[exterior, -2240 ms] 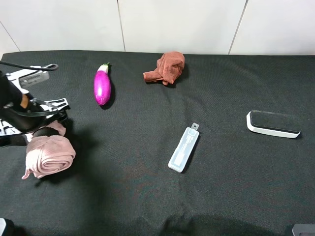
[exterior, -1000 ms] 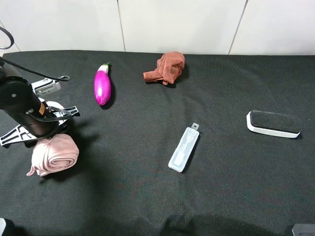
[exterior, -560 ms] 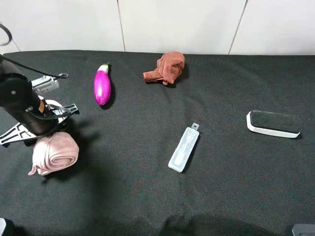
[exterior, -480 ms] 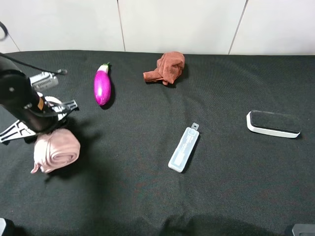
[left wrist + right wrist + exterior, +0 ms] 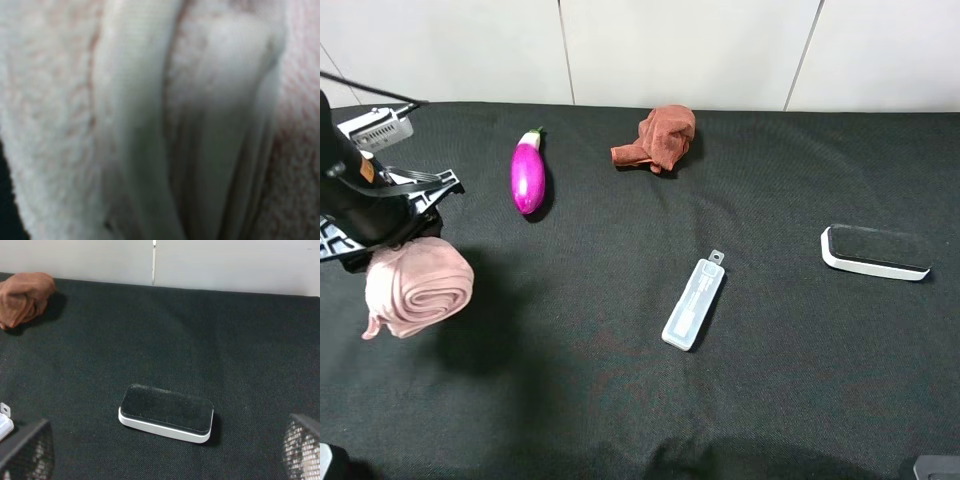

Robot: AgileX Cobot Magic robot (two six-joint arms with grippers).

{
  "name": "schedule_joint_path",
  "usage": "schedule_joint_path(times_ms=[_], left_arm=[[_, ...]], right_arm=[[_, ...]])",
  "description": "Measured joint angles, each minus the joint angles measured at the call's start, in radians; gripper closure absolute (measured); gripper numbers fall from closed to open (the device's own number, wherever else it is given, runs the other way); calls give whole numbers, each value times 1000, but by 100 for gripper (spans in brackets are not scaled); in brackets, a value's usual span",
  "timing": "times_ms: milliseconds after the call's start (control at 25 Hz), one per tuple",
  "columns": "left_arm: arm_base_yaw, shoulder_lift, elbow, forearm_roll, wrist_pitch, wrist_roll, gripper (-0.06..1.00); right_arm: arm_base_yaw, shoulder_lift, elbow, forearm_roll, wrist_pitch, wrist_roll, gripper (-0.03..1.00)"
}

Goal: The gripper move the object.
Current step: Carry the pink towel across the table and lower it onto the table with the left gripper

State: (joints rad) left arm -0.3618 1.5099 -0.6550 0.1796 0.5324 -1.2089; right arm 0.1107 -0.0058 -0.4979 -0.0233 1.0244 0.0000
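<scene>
Gripping the towel (image 5: 417, 285), the left gripper (image 5: 390, 238) holds it just above the table (image 5: 620, 390); the right gripper (image 5: 165, 452) stands open near the black pad (image 5: 167, 412).

left gripper (image 5: 382, 238) risen and drawn leftward; pink rolled towel (image 5: 420, 285) lifted off the table (image 5: 620, 400)

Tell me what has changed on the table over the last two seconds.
The left gripper, clamped on the pink towel, appears to have lifted it off the black table and drawn it slightly leftward in the high view. The eggplant, brown cloth, clear case and black-topped box have not moved.
</scene>
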Motion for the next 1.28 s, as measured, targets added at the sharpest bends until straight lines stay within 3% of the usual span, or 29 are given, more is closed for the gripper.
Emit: schedule_joint_path(times_ms=[360, 1040, 1280], left_arm=[[0, -7, -154, -90, 178, 222, 37], [0, -2, -423, -123, 413, 529, 38], [0, 98, -554, -158, 510, 672, 38]], right_arm=[[0, 0, 0, 0, 0, 0, 27], [0, 0, 0, 0, 0, 0, 27], [0, 0, 0, 0, 0, 0, 27]])
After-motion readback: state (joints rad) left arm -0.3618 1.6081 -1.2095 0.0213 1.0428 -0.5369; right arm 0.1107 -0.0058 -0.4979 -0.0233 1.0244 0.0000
